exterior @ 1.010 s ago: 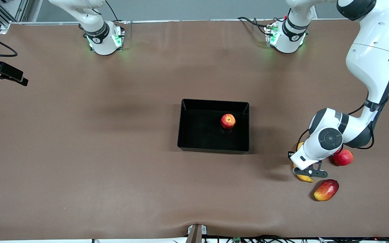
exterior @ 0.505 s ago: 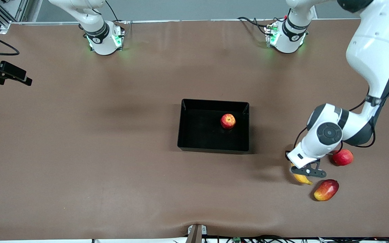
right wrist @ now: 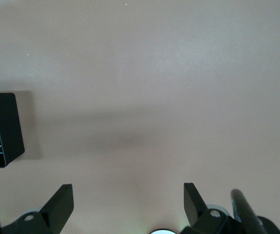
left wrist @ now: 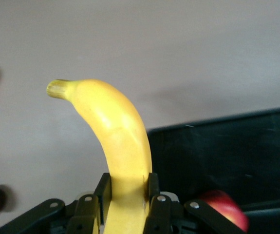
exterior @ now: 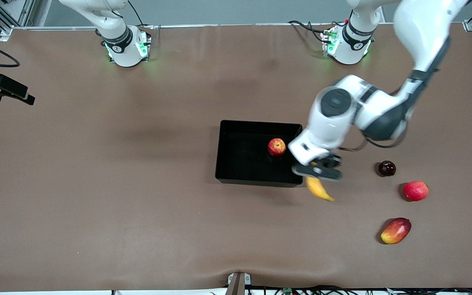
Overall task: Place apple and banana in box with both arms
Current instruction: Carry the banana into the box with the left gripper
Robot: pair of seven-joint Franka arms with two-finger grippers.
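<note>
bench (exterior: 137,184): brown mat surface, carries the box and loose fruit.
left arm (exterior: 383,110): reaches from its base down over the box corner toward the left arm's end of the bench.
right arm (exterior: 109,24): waiting, only base, lower links and gripper in the front view.
box (exterior: 236,178): black shallow bin, mid-bench, upright walls; apple already inside.
banana (exterior: 319,189): in the air, pinched around its middle by left end effector, free end sticking out over the bench just beside the box corner nearer the front camera; not yet in the box. Also clear in left wrist view (left wrist: 115,131).
banana handling: light, curved, firm but bruisable, skin smooth and a bit slippery; long lever, likely to swing or pivot in a narrow pinch. Best grip judged across the thick middle, not the tip; gentle squeeze.
apple (exterior: 276,146): resting in box, near the wall toward the left arm's end; round, firm, could roll if bumped by the banana.
mango-like fruit (exterior: 395,230): on bench, nearest the front camera, toward the left arm's end.
plain red fruit (exterior: 415,191): on bench, farther from camera than the mango-like fruit.
dark small fruit (exterior: 386,168): on bench, near plain red fruit.
left end effector (exterior: 317,171): pressed onto the banana from both sides, over the box corner.
right end effector (right wrist: 127,202): fingers spread, nothing between, over bare bench well apart from the box.
</note>
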